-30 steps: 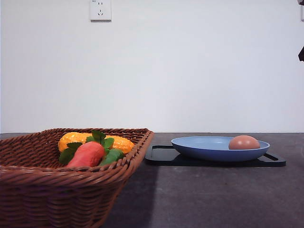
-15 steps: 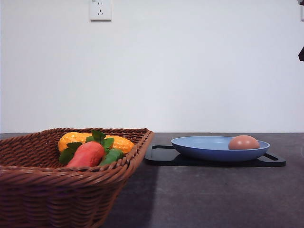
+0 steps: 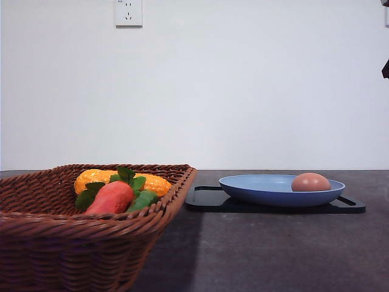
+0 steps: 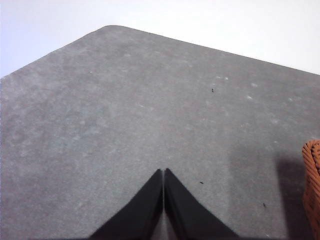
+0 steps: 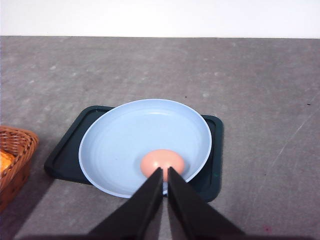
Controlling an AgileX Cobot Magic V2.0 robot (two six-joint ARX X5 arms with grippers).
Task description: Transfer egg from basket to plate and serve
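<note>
On my right wrist feed the right gripper (image 5: 165, 172) has its two dark fingers pressed together, tips meeting, nothing between them; it hangs above the near edge of the egg (image 5: 162, 164), which lies in the plate (image 5: 125, 135) toward its near side, not touched by the fingers as far as I can tell. The plate sits on a flat black tray (image 5: 67, 150); the tray's corners show past the plate's rim on the left and right. On my left wrist feed the left gripper (image 4: 163, 172) is likewise closed, its tips together over bare tabletop (image 4: 125, 125); a bit of the basket (image 4: 312, 185) shows at the frame's edge, apart from the fingers.

From the front view I see the egg (image 3: 310, 182) resting in the right part of the light-blue plate (image 3: 261, 190), the tray (image 3: 209, 199) under it with a handle slot at its right end; the wicker basket (image 3: 73, 243) stands near and to the left, close beside the tray, holding an orange-red carrot-like vegetable (image 3: 111, 198) with green leaves and a yellow corn-like piece (image 3: 91, 178) behind it.

The table (image 3: 273, 249) is a dark grey, matte, faintly speckled surface with a rounded corner in the left wrist feed; behind it rises a plain white wall (image 3: 243, 91), carrying a white socket (image 3: 128, 12) high on the left.
</note>
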